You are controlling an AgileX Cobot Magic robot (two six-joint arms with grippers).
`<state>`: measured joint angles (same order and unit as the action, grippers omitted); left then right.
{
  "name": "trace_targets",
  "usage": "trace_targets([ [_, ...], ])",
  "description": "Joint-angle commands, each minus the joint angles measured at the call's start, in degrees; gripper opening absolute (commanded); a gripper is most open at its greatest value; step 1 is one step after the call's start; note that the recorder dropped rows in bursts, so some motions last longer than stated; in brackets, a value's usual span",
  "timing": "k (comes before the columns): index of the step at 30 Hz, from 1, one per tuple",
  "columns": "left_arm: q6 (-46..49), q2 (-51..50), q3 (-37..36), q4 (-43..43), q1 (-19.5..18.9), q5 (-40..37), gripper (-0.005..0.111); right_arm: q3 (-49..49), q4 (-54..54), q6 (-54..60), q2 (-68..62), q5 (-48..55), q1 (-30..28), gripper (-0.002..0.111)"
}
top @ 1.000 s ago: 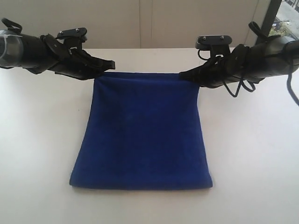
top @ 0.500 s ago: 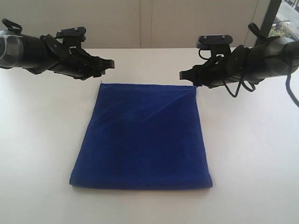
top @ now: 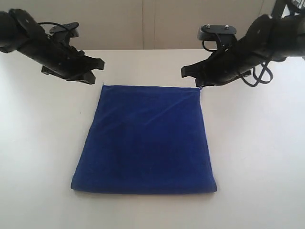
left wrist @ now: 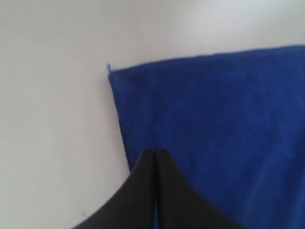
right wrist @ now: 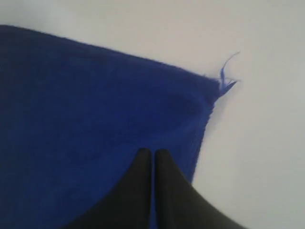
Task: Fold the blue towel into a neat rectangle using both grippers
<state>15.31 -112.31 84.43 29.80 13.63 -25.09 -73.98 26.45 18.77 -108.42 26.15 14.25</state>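
Exterior view: the blue towel (top: 145, 140) is laid flat in the middle of a plain white surface (top: 257, 157), reading as a trapezoid from this angle. Its near edge looks thick and rounded, and a faint diagonal crease is seen toward the far right corner. The left gripper (top: 97, 64) is held in the air just beyond the far left corner, and the right gripper (top: 187, 72) just beyond the far right corner. Both are clear of the cloth and nothing is carried. Loose black cables (top: 257, 76) are looped under the right arm. The surface is backed by a pale wall (top: 95, 24) marked by thin vertical panel seams. Left wrist view: the dark fingers (left wrist: 143, 191) are seen pressed together with no gap and nothing pinched between them. They are poised above the towel near one side edge. The towel corner is seen farther off on the bare white surface, with a small thread tuft at its tip. Right wrist view: the fingers (right wrist: 176, 191) are likewise clenched tip to tip and empty, above the towel close to its side edge. A few frayed threads (right wrist: 226, 71) are seen sticking out from the corner onto the surface. Both wrist views are soft, so the terry texture is not resolved.
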Motion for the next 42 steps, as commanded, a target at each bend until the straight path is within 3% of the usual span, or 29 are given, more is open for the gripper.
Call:
trace_targets([
  [1,-0.1,5.8,0.3,-2.6,-1.8,-15.2,0.000,0.1,-0.6,-0.7,5.5,10.4,-0.6,0.000],
  [7,-0.2,12.8,-1.0,-3.4,-0.9,-23.4,0.000,3.1,-0.6,-5.5,11.1,15.3,-0.3,0.000],
  [15,-0.1,15.0,-9.8,-2.2,3.6,-17.8,0.000,5.8,-1.0,-7.8,6.0,8.0,2.0,0.000],
  [23,2.7,9.1,-15.4,-1.1,7.7,-9.6,0.000,-1.9,-4.3,-10.2,-4.9,4.6,1.9,0.000],
  [42,2.7,3.3,-15.8,-0.3,7.6,-6.6,0.000,-5.4,-9.3,-13.3,-12.1,6.7,1.8,0.000],
])
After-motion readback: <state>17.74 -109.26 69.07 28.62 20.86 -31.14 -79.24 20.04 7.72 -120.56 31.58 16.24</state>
